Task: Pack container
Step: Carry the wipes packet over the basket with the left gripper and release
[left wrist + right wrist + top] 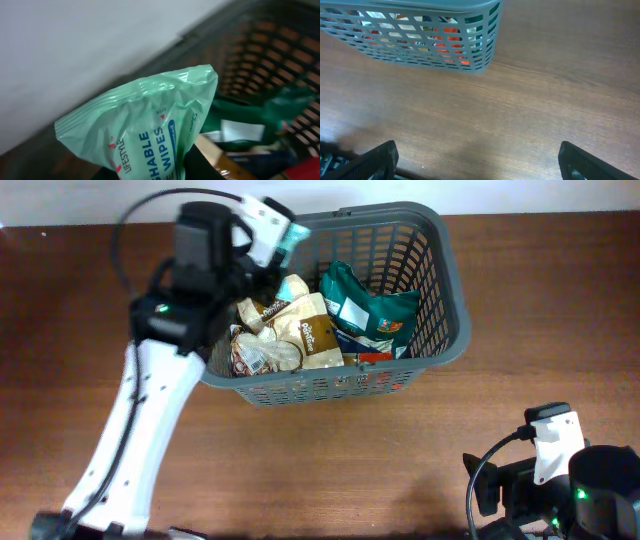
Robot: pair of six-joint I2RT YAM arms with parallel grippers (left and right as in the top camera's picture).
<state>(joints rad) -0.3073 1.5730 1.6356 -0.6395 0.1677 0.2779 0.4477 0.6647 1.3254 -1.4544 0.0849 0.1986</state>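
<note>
The left gripper [272, 232] is clamping a green wipes packet [145, 125] over the grey shopping basket [440, 250]'s far-left corner, while the right gripper [479, 161] is hovering open, well apart from it.

Left gripper [284, 243] holds a green packet [292, 237] over the basket [300, 388].

This looks to me like a robot lab bench, not a home or a shop. My white left arm [140, 420] and my right arm [585, 490] stand at a bare wood-grain tabletop [330, 450], with black cables [495, 448] looping loose beside the right one. A grey shopping basket [452, 275] of food packets [305, 330] sits on it, and behind the pack of wipes [145, 125] rises a plain white wall [75, 50].
</note>
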